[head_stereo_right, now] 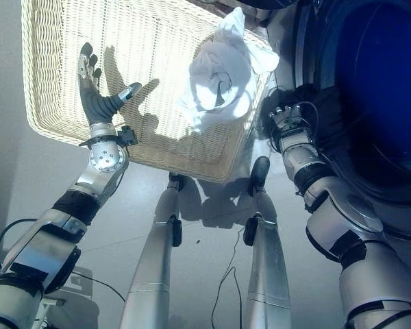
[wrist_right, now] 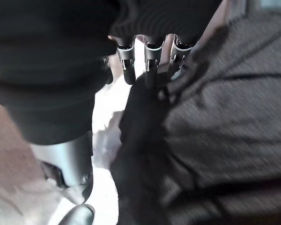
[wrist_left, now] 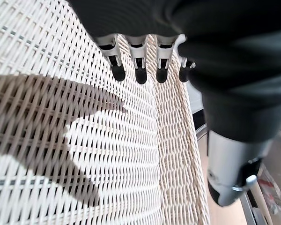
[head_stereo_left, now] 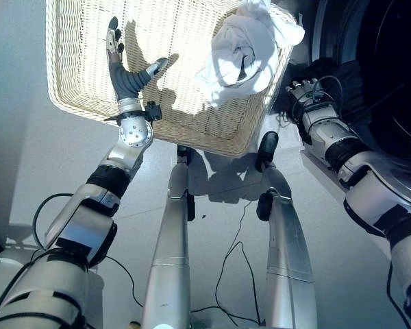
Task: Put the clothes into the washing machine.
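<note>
nearest, the left hand (head_stereo_left: pixel 127 75) hovers over the bare floor of the cream woven wicker laundry basket (head_stereo_left: pixel 82 103), fingers straight and spread, holding nothing. to its right, against the basket's far right corner, lies the crumpled white cloth garment (head_stereo_left: pixel 243 48), bunched with no clear long axis, one loose end trailing over the rim. it looks soft, light and floppy; a pinch at the raised middle folds should lift it. further right, the right hand (head_stereo_right: pixel 286 118) moves, open, just over a dark grey knitted garment (wrist_right: pixel 225 126) draped at the washing machine's round dark opening (head_stereo_right: pixel 370 82); its fingers do not grip that cloth yet.
</note>
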You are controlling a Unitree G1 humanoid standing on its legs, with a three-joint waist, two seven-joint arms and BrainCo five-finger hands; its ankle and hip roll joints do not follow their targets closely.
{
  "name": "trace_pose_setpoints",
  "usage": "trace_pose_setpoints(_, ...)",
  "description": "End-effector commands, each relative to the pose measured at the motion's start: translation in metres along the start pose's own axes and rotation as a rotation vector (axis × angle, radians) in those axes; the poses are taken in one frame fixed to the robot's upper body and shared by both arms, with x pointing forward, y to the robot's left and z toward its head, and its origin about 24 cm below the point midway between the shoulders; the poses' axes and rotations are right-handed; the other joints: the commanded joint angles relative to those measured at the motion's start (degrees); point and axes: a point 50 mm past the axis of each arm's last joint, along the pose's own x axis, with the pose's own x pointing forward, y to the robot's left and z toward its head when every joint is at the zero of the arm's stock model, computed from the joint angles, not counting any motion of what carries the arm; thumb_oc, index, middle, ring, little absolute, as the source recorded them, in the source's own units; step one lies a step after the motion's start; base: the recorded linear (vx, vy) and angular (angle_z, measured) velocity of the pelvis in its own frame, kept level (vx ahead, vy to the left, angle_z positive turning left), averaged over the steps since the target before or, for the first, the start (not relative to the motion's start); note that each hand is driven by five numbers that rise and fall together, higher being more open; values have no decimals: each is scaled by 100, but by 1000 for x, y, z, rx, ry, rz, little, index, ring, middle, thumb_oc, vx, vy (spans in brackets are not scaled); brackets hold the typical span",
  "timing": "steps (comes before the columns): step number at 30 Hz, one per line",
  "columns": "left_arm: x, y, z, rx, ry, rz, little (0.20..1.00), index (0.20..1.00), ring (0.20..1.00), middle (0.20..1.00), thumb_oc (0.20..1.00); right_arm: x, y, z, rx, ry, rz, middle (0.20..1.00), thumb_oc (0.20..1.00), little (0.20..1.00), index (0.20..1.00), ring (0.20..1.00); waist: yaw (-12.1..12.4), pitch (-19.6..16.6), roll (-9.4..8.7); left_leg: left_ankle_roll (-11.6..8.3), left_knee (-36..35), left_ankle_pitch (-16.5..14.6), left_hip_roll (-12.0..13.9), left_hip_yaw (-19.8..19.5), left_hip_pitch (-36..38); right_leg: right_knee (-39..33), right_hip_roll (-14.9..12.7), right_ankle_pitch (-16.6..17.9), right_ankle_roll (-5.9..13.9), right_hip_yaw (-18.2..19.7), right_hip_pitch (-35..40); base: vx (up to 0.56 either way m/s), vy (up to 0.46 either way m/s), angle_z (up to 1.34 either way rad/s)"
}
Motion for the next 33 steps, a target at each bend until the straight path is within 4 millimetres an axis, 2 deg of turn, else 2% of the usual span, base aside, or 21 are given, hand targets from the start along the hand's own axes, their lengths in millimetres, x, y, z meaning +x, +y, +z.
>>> trace_pose_setpoints(1,-2,-7,10,-82,-55,30,1000,1000,1000,1000,1000,2,-3,-31,-159,162,21,1000,1000,1000,1000,1000,-102,-107,644,302,495,-298,-378,-110,-297,-321,236,264,254,-429,222,0,0,0)
trace_pose_setpoints(2,-2,-8,10,-82,-54,31,1000,1000,1000,1000,1000,1,-3,-33,-189,180,31,1000,1000,1000,1000,1000,-102,-107,652,306,501,-294,-385,-113,-304,-323,246,266,249,-420,217,0,0,0)
trace_pose_setpoints(3,-3,-8,10,-82,-53,32,1000,1000,1000,1000,1000,1,-1,-36,-223,211,46,846,846,846,846,846,-103,-107,660,306,506,-291,-386,-110,-306,-316,251,267,246,-417,217,0,0,0)
trace_pose_setpoints(4,-5,-8,9,-84,-51,34,1000,1000,1000,1000,1000,0,1,-39,-263,240,54,762,762,762,762,762,-105,-107,671,309,508,-289,-384,-110,-304,-308,256,265,243,-410,217,17,33,1)
trace_pose_setpoints(5,-6,-7,8,-86,-48,36,1000,1000,1000,1000,1000,-1,4,-44,-304,271,60,536,536,536,536,536,-112,-107,682,316,506,-291,-380,-103,-295,-303,262,264,243,-401,220,18,34,1)
trace_pose_setpoints(6,-7,-7,7,-88,-46,37,1000,1000,1000,1000,1000,-2,6,-46,-332,291,65,451,451,451,451,451,-118,-107,686,317,512,-291,-379,-96,-293,-309,271,268,239,-393,225,17,40,3)
trace_pose_setpoints(8,-9,-6,6,-91,-43,39,1000,1000,1000,1000,1000,-3,10,-52,-398,328,75,200,200,200,200,200,-129,-107,697,326,510,-285,-366,-80,-294,-304,288,262,232,-377,230,12,31,4)
trace_pose_setpoints(12,-14,-4,3,-95,-39,47,1000,1000,1000,1000,1000,-6,21,-59,-465,352,65,200,200,200,200,200,-168,-107,703,333,489,-272,-343,-52,-290,-328,318,255,221,-331,249,5,16,0)
trace_pose_setpoints(21,-24,-1,0,-96,-30,66,1000,1000,1000,1000,1000,-10,39,-62,-588,337,48,200,200,200,200,200,-213,-107,711,347,472,-271,-306,-32,-288,-368,366,226,195,-260,280,1,4,0)
trace_pose_setpoints(27,-24,2,-1,-91,-24,67,1000,1000,1000,1000,1000,-11,47,-62,-577,312,56,200,200,200,200,200,-220,-107,687,348,462,-261,-293,-38,-266,-389,366,237,199,-268,318,0,0,0)
trace_pose_setpoints(29,-25,1,-1,-91,-25,64,1000,1000,1000,1000,1000,-11,51,-60,-498,284,73,200,200,200,200,200,-218,-107,677,351,465,-264,-299,-47,-282,-402,363,240,200,-271,312,0,0,0)
trace_pose_setpoints(31,-24,0,0,-93,-24,61,1000,1000,1000,1000,1000,-11,62,-56,-173,245,113,200,200,200,200,200,-211,-107,673,357,441,-250,-289,-43,-286,-390,367,235,191,-290,305,0,0,0)
trace_pose_setpoints(32,-24,-2,1,-94,-23,53,1000,1000,1000,1000,1000,-9,64,-50,68,208,137,200,200,200,200,200,-202,-107,666,355,462,-252,-303,-63,-298,-393,359,246,191,-288,296,0,0,0)
trace_pose_setpoints(33,-24,-3,1,-95,-23,51,1000,1000,1000,1000,1000,-8,64,-45,226,184,142,200,200,200,200,200,-198,-107,667,354,472,-257,-308,-67,-304,-392,357,246,188,-291,292,0,0,0)
